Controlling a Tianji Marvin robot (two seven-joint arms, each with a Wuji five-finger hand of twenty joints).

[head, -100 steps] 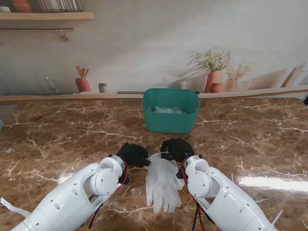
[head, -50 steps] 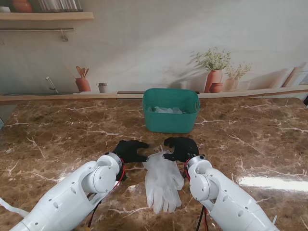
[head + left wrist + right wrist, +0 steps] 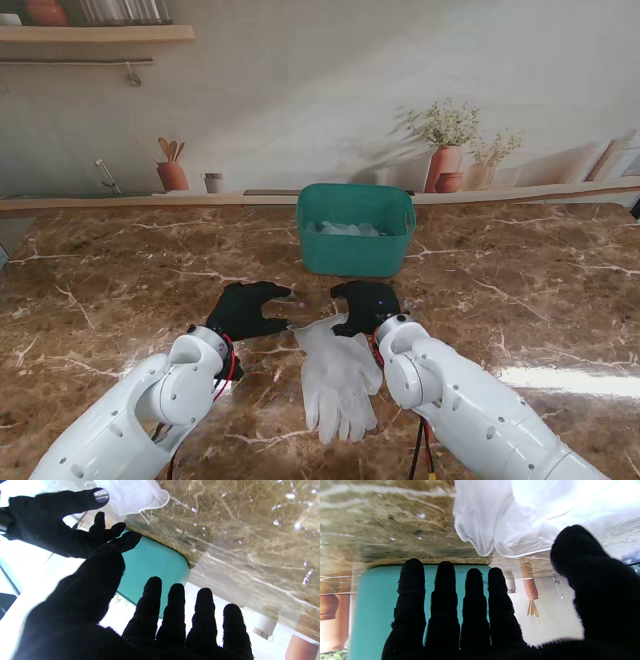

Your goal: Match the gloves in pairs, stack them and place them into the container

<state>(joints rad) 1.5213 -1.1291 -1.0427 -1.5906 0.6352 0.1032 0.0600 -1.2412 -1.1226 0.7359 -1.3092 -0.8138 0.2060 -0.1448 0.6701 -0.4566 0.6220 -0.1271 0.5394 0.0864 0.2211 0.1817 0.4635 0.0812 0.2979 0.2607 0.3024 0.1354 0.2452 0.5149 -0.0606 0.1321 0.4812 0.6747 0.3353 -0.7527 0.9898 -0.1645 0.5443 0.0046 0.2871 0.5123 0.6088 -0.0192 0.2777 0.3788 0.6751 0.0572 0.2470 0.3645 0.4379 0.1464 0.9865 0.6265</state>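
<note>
As the left one lifts: both hands back off the gloves (image 3: 338,375).
Left hand (image 3: 243,311): spread, empty, ten o'clock.
Right hand (image 3: 364,306): spread, empty.
Next: tub (image 3: 355,229), twelve o'clock.

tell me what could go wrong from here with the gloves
1. Both the left robot hand and the right robot hand are open beside the cuff end of the gloves, holding nothing. A pinch on the thin film might lift only the top glove and split the pair.
2. The bin already holds white gloves; limp fingers could drape over its rim.
</note>
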